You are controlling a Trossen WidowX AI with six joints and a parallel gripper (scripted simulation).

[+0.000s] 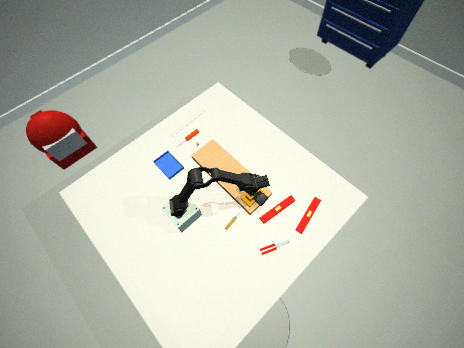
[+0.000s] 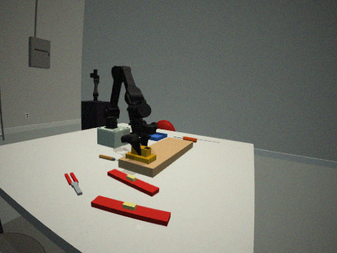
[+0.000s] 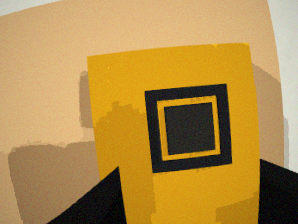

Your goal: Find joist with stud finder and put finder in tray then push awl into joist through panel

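Observation:
My gripper (image 1: 254, 194) (image 2: 141, 148) (image 3: 182, 168) is shut on the yellow stud finder (image 1: 246, 201) (image 2: 135, 158) (image 3: 120, 80). The stud finder is level, on or just above the near end of the tan floor panel (image 1: 215, 150) (image 2: 174, 145) (image 3: 40, 75); any small gap is hard to tell. Its square display is dark in the wrist view. The blue tray (image 1: 162, 170) (image 2: 164, 137) stands beside the panel's far part, with nothing visible in it. A thin tool with a tan-orange handle (image 1: 231, 222) (image 2: 106, 157), seemingly the awl, lies beside the panel's near end. The joist is hidden.
Two red levels (image 1: 277, 209) (image 1: 308, 215) (image 2: 133, 182) (image 2: 131, 211) lie beyond the panel's near end, with red-handled pliers (image 1: 268, 248) (image 2: 74, 182) nearby. An orange-red-handled screwdriver-like tool (image 1: 192, 134) (image 2: 189, 139) and a clear strip (image 1: 188, 123) lie past the panel's far end.

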